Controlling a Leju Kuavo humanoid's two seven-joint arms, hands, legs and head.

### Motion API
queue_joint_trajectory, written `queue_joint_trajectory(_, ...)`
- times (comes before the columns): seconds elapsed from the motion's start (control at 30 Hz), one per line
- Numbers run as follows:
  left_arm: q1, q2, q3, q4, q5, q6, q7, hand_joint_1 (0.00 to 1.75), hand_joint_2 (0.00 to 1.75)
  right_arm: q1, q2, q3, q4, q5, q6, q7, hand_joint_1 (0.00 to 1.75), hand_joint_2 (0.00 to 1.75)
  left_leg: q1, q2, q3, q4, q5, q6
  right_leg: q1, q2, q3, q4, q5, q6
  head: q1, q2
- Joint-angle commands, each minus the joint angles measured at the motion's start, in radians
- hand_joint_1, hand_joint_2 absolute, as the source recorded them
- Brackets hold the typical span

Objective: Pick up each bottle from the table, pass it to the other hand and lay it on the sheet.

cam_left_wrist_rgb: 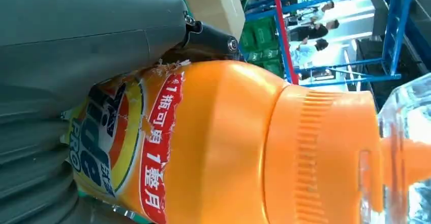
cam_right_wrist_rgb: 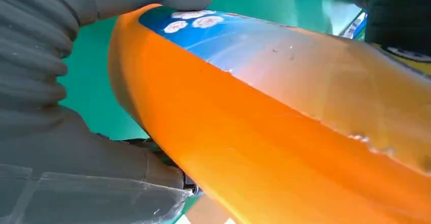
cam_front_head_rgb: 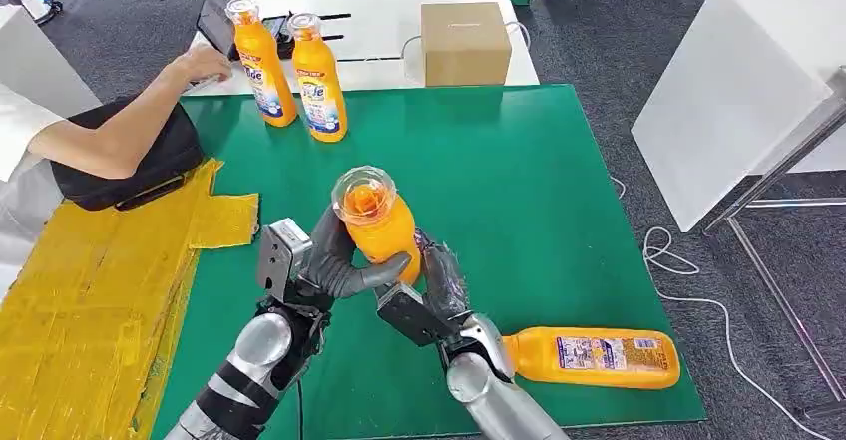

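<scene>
bottle (cam_front_head_rgb: 377, 222) getting gripped by both hands at once, upright above the green mat (cam_front_head_rgb: 519, 181).
left hand (cam_front_head_rgb: 334, 260) is wrapping its fingers around the body, right hand (cam_front_head_rgb: 439, 285) is curling around the other side. another bottle (cam_front_head_rgb: 591, 356) is lying flat just beside the right forearm, two more (cam_front_head_rgb: 261, 61) (cam_front_head_rgb: 319, 79) are standing at the far edge, and the yellow sheet (cam_front_head_rgb: 90, 300) is lying off to the left.

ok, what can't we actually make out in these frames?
- Head view: the held bottle has its lower body hidden by the left hand and right hand.
- Left wrist view: label text partly covered by the fingers.
- Right wrist view: bottle's cap end cut off by the frame.
</scene>
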Motion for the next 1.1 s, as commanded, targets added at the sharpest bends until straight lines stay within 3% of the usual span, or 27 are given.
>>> queue_joint_trajectory(0.03,-0.067,0.007,0.047,0.059,-0.015,0.031,-0.005,1.75,1.75,-0.003,-0.061,-0.033,-0.082,-0.034,-0.012,-0.017,1.75,1.75,0.001,-0.003,0.001,0.000,0.000,0.000,0.001,-0.003,0.002,-0.001,0.000,0.001,0.000,0.000)
queue_joint_trajectory(0.2,-0.139,0.039,0.087,0.109,-0.087,0.083,0.008,1.75,1.75,0.016,-0.083,-0.086,-0.146,-0.048,-0.019,-0.027,1.75,1.75,0.001,-0.003,0.001,0.000,0.000,0.000,0.001,-0.003,0.002,-0.001,0.000,0.001,0.000,0.000)
queue_joint_trajectory(0.23,-0.165,0.052,0.099,0.132,-0.115,0.088,0.025,1.75,1.75,0.023,-0.089,-0.093,-0.168,-0.055,-0.004,-0.038,0.33,0.00,0.001,-0.003,0.001,0.000,0.000,-0.001,0.001,-0.003,0.003,-0.001,0.000,0.001,0.000,0.000)
queue_joint_trajectory(0.27,-0.182,0.061,0.106,0.143,-0.128,0.094,0.027,1.75,1.75,0.030,-0.093,-0.098,-0.189,-0.072,0.011,-0.049,0.00,0.00,0.001,-0.003,0.001,0.000,0.000,0.000,0.001,-0.003,0.002,-0.001,0.000,0.001,0.000,0.000)
queue_joint_trajectory(0.5,-0.408,0.210,0.221,0.277,-0.483,0.245,0.121,1.75,1.75,0.112,-0.161,-0.119,-0.475,-0.105,0.082,-0.063,0.00,0.00,0.001,-0.003,-0.002,0.002,0.001,-0.001,0.001,-0.003,-0.001,0.002,0.000,0.000,0.000,0.000)
queue_joint_trajectory(0.57,-0.481,0.268,0.252,0.351,-0.573,0.210,0.174,1.75,1.75,0.130,-0.186,-0.132,-0.547,-0.102,0.092,-0.063,0.00,0.00,0.001,-0.002,-0.002,0.002,0.000,-0.001,0.001,-0.002,-0.001,0.002,0.000,0.000,0.000,0.000)
queue_joint_trajectory(0.63,-0.581,0.385,0.208,0.488,-0.852,0.226,0.254,1.75,1.75,0.156,-0.218,-0.174,-0.637,-0.134,0.126,-0.078,0.00,0.00,0.001,-0.001,-0.002,0.003,0.000,-0.001,0.001,-0.001,-0.002,0.004,0.000,0.000,0.000,0.000)
queue_joint_trajectory(0.67,-0.605,0.397,0.258,0.537,-0.866,0.203,0.203,1.75,1.75,0.166,-0.221,-0.199,-0.662,-0.135,0.154,-0.072,0.00,0.00,0.002,-0.001,-0.001,0.003,0.000,-0.001,0.002,-0.001,-0.002,0.004,0.000,0.000,0.000,0.000)
queue_joint_trajectory(0.73,-0.655,0.438,0.202,0.630,-1.046,0.147,0.273,1.75,1.75,0.181,-0.217,-0.224,-0.679,-0.120,0.160,-0.081,0.00,0.00,0.002,0.000,-0.001,0.003,0.000,-0.002,0.002,-0.001,-0.001,0.005,0.000,0.000,0.000,0.000)
queue_joint_trajectory(0.9,-0.714,0.475,0.090,0.797,-1.309,0.086,0.334,1.75,1.75,0.210,-0.206,-0.267,-0.702,-0.126,0.165,-0.097,0.00,0.00,0.001,0.003,0.002,0.000,0.001,-0.001,0.001,0.002,0.000,0.003,0.000,0.000,0.000,0.000)
queue_joint_trajectory(1.1,-0.709,0.470,0.094,0.813,-1.318,0.099,0.333,1.75,1.75,0.206,-0.202,-0.270,-0.695,-0.128,0.167,-0.100,0.00,0.00,0.001,0.005,0.001,0.001,0.001,-0.001,0.001,0.003,-0.001,0.003,0.000,0.001,0.000,0.000)
